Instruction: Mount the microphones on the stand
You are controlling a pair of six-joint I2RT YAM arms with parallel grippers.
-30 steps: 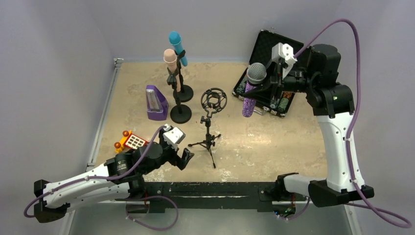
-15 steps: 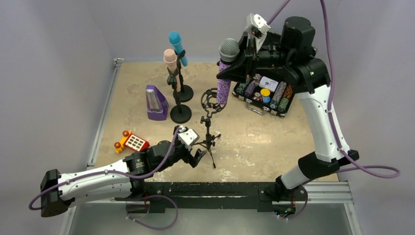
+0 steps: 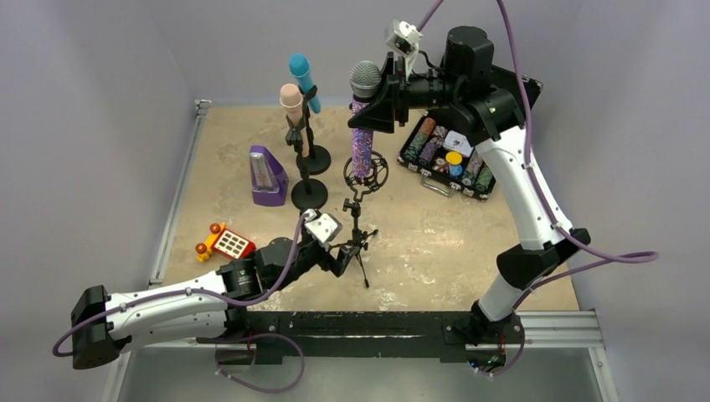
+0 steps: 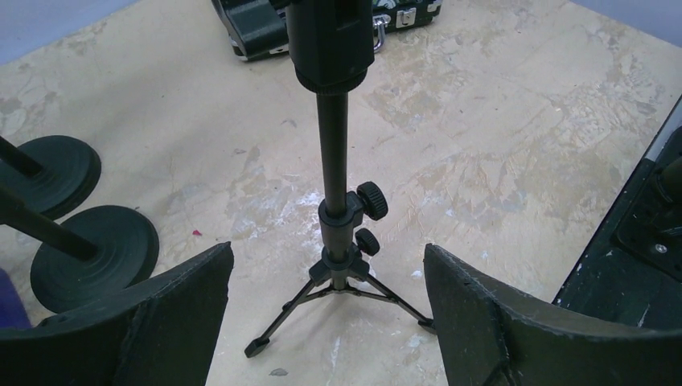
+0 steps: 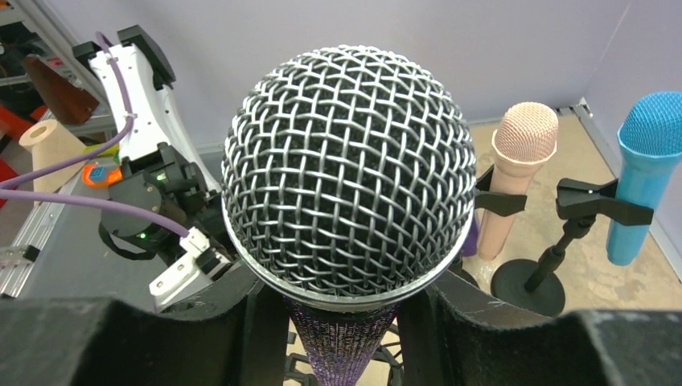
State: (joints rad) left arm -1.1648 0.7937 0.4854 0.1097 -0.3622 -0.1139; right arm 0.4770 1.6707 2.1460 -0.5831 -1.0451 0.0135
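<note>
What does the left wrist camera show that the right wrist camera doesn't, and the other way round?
Only left wrist: the tripod stand, its pole, knobs and feet, standing untouched between the fingers of the open left pincer; a corner of the black case.
Only right wrist: the purple microphone clamped in the right pincer, its mesh head filling the frame; the pink microphone and blue microphone clipped on their stands; the left arm below.
Both: a round stand base and the tan table.
</note>
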